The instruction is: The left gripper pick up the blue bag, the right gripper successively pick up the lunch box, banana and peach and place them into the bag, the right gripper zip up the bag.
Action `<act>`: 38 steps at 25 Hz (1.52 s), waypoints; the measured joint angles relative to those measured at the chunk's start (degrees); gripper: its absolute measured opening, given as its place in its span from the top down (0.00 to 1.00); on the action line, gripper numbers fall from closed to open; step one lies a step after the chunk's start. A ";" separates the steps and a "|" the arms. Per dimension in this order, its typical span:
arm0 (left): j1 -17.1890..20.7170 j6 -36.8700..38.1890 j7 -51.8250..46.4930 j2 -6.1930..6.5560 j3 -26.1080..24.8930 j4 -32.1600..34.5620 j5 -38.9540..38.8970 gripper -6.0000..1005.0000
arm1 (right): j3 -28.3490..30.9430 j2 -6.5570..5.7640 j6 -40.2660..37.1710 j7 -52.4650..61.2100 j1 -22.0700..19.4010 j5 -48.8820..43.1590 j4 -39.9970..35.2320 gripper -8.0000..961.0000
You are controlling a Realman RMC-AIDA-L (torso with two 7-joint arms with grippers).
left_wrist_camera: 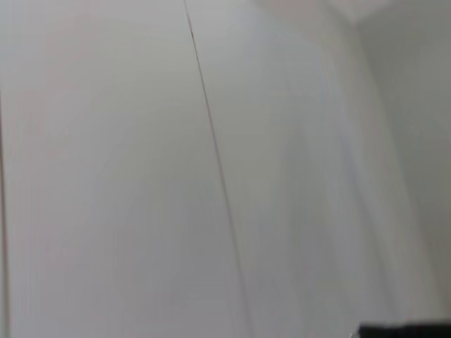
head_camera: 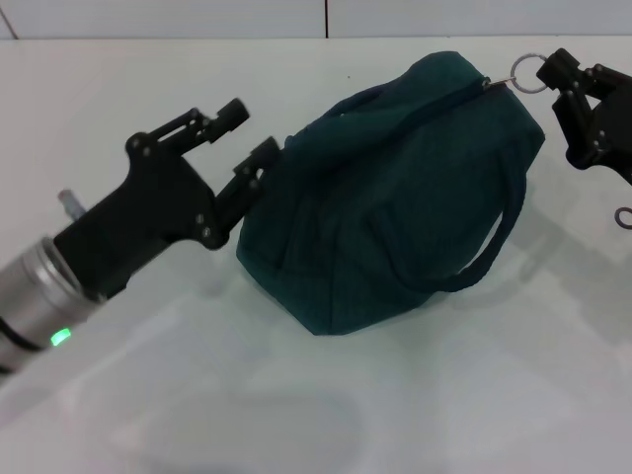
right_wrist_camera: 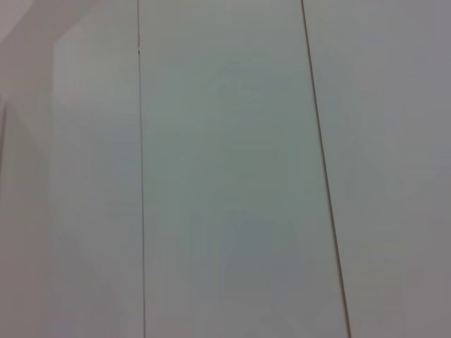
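The dark teal-blue fabric bag [head_camera: 395,188] sits closed on the white table [head_camera: 197,395], 1 rope handle draped down its front. The left gripper [head_camera: 252,133], black on a silver wrist, has its 2 fingers spread apart, the lower one touching the bag's left edge. The black right gripper [head_camera: 553,74] is pinched on the metal ring pull [head_camera: 528,71] (at the bag's top right corner).
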 joint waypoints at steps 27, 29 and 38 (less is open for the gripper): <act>-24.16 -27.87 -68.78 0.20 1.90 21.77 34.43 0.22 | -3.14 0.19 -0.35 -0.37 -0.45 -0.14 0.06 0.98; -24.18 -27.87 -68.69 0.20 2.62 21.79 33.88 0.24 | -3.13 0.19 -0.36 -0.40 -0.46 -0.15 0.08 0.98; -22.71 -27.71 -63.64 0.17 2.79 21.40 30.85 0.66 | -2.86 0.12 -0.29 -0.39 -0.44 0.29 0.33 0.98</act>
